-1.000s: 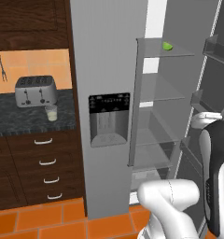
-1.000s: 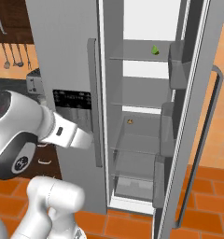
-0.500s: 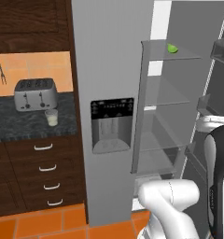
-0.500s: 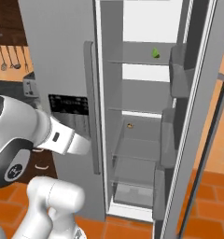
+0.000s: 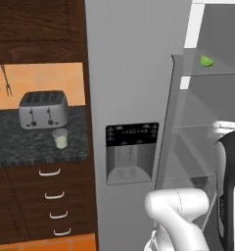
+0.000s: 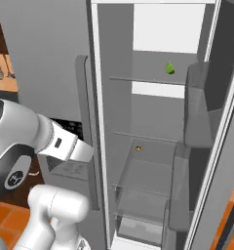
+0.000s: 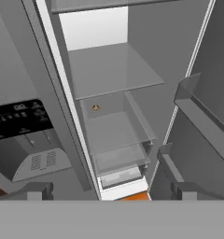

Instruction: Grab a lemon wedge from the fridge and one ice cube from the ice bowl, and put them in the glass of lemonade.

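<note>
In front of the open fridge (image 6: 153, 161), right door swung wide, the arm is facing the shelves and the hand (image 7: 109, 189) is hanging spread wide with nothing between its two dark fingertips (image 7: 37, 190), looking down at the lower shelves and the crisper drawer. The lime wedge (image 6: 170, 68) is sitting alone on the top glass shelf (image 6: 143, 81), well above where the hand is pointing; from the left side that same wedge (image 5: 206, 61) is showing as a bright green speck high up behind the door edge. So the step in hand, I'd judge, is the reach for the small brownish object on the middle shelf, and it's hardly begun: nothing is gripped yet. The next move is calling for the arm to be moving the hand in to that middle shelf, then bringing the fingertips in on either side of a very small target without knocking it back. Out on the dark bench (image 5: 38, 142) the glass of lemonade (image 5: 60, 138) is standing just in front of the toaster (image 5: 43, 109), waiting. Counting up: one lime wedge, one glass, one toaster, one small brownish object (image 6: 138, 147) on a middle shelf, too small to name, and four drawer handles (image 5: 54, 196) stacked under the bench.
</note>
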### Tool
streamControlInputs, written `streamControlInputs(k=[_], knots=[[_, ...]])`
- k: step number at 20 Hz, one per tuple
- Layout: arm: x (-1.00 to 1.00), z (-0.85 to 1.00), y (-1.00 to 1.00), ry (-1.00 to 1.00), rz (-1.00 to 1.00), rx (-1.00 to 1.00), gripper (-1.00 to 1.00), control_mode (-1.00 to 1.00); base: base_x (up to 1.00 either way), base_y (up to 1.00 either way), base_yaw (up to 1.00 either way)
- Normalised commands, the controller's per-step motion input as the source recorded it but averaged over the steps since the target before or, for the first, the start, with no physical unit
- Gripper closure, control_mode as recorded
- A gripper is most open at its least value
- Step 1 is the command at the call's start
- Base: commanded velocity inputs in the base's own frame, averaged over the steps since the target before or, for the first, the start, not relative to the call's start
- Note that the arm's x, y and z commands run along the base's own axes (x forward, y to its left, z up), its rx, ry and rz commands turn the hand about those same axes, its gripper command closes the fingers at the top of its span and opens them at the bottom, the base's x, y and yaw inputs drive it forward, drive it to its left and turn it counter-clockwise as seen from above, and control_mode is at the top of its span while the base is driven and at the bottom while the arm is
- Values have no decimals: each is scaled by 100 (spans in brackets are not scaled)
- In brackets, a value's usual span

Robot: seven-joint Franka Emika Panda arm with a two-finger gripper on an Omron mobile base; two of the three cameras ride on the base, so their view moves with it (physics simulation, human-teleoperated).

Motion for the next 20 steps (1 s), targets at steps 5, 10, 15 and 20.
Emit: streamControlInputs(k=[5, 10, 15, 20], knots=[[0, 0, 0, 0, 0, 0, -100, 100, 15, -41, 11], [0, 0, 0, 0, 0, 0, -100, 100, 0, -44, -1], [0, 0, 0, 0, 0, 0, -100, 100, 26, -29, 0], [0, 0, 0, 0, 0, 0, -100, 100, 3, -59, -1]])
